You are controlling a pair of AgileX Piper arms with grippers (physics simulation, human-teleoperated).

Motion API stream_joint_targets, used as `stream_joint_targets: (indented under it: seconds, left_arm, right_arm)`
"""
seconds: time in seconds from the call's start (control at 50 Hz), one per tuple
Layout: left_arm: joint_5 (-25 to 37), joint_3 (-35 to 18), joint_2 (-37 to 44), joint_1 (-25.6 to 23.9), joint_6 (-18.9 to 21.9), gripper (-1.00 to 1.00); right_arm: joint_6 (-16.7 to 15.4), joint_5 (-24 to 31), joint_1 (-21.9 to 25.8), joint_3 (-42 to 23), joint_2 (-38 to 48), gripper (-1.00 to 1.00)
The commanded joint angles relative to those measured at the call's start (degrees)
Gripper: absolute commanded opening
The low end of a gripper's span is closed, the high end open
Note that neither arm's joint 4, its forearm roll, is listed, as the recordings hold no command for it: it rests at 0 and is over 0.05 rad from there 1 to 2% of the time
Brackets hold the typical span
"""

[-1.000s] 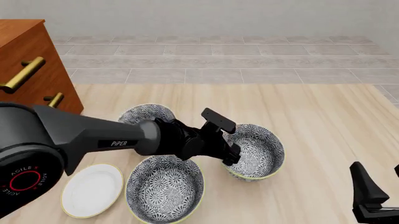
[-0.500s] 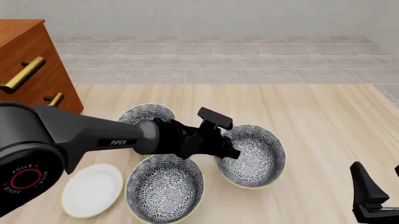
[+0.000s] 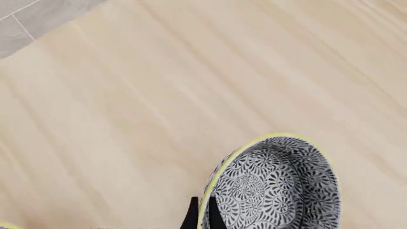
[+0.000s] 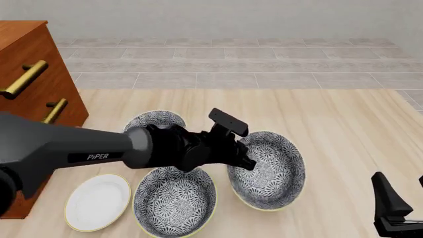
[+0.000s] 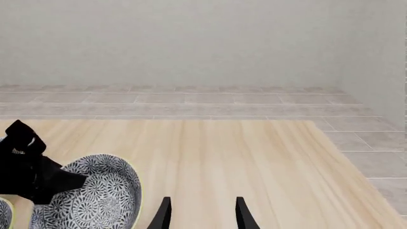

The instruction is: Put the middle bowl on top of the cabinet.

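The middle bowl (image 4: 271,171), grey-and-white floral with a pale yellow rim, hangs tilted just above the table at centre right. My left gripper (image 4: 241,159) is shut on its near-left rim. In the left wrist view the black fingertips (image 3: 192,218) pinch the rim of the bowl (image 3: 273,186). The reddish-brown cabinet (image 4: 33,64) with brass handles stands at the far left, well away from the bowl. My right gripper (image 5: 202,215) is open and empty, low at the front right (image 4: 398,191). In its view the bowl (image 5: 95,200) shows in my left gripper.
A smaller same-patterned bowl (image 4: 155,120) sits behind the left arm. The largest bowl (image 4: 175,201) lies in front of it, close beside the held bowl. A white plate (image 4: 98,202) rests at the front left. Bare wood stretches to the right.
The left gripper has lifted the middle bowl off the table and tilted it, rim rising slightly. The left arm has risen. The right arm has not moved.
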Motion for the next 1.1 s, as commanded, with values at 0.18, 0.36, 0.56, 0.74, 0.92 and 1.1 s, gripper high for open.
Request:
stream_joint_targets:
  seconds: [0.18, 0.36, 0.56, 0.74, 0.92, 1.1]
  left_arm:
    - [-0.8, 3.3, -7.9, -2.0, -0.7, -1.00]
    - [-1.5, 5.0, -11.3, -2.5, -1.5, -1.00]
    - [-1.7, 6.0, -13.5, -1.7, -1.2, -1.00]
    - [-1.7, 6.6, -14.4, -1.8, -1.9, -1.00]
    - [-1.2, 7.6, -17.3, -0.6, -1.7, -1.00]
    - [0.0, 8.3, -20.1, 1.2, -1.3, -1.00]
  right_arm:
    - [-0.1, -0.1, -0.3, 0.0, 0.0, 1.00]
    - [-0.2, -0.1, -0.5, 0.0, 0.0, 1.00]
    - [-0.4, -0.6, -0.4, 0.0, 0.5, 1.00]
    - [-0.5, -1.2, -0.5, 0.0, 1.0, 1.00]
    - [-0.5, -0.3, -0.5, 0.0, 0.1, 1.00]
    - [-0.6, -0.5, -0.4, 0.0, 0.2, 1.00]
